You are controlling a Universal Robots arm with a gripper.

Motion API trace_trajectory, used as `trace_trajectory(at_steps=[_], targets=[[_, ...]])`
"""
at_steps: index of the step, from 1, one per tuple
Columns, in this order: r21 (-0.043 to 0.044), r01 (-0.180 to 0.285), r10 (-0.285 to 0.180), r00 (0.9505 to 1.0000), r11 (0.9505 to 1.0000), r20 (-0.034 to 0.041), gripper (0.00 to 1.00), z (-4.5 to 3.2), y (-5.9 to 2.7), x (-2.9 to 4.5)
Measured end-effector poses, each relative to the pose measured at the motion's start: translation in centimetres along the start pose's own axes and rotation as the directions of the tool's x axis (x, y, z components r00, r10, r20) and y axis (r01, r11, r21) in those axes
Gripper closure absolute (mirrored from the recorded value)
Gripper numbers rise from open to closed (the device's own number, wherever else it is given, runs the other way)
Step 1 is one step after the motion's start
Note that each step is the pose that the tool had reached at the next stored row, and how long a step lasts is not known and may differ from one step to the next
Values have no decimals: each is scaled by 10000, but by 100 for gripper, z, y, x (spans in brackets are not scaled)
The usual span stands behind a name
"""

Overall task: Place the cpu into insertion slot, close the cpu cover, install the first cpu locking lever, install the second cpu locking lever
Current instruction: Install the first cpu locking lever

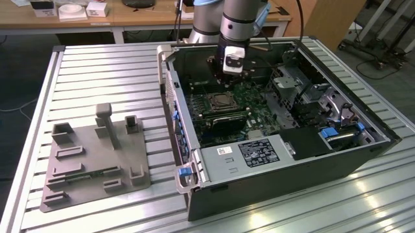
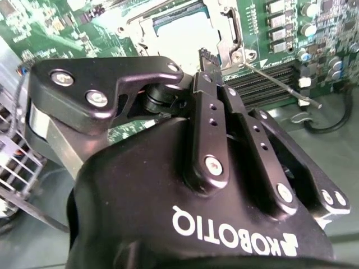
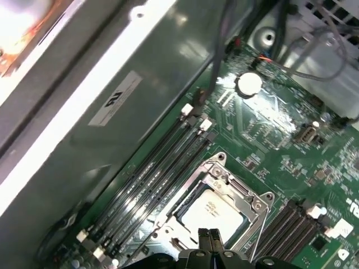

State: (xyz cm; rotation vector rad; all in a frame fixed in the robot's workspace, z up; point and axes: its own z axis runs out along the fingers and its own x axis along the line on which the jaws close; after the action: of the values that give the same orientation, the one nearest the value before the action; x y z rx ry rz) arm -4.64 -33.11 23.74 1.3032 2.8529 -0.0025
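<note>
One grey fixture plate [image 1: 84,160] lies idle at the exterior view's left. Rightward, inside the open case [image 1: 285,174], the cpu [image 3: 213,208] sits in the insertion slot [image 3: 185,204] with the cpu cover [image 3: 241,185] seemingly down (one locking lever [image 2: 275,83] unlatched). The gripper [image 3: 209,238] therefore hovers above, empty, fingertips pressed together, likelier to push than grasp.

hand [image 3: 208,241] cut off by the edge, cpu [image 2: 185,36] glare-washed, partly behind hand

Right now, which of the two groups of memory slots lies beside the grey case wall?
The group between the case wall and the processor socket; the other group lies on the socket's opposite side.
</note>
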Motion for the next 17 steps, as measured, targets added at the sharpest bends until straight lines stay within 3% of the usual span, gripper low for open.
trace_trajectory(at_steps=[7,17], targets=[[-6,1115,-1115,9938,9938,0,90,0,-3,3],[-9,1328,-1328,9911,9911,1,90,-1,-149,130]])
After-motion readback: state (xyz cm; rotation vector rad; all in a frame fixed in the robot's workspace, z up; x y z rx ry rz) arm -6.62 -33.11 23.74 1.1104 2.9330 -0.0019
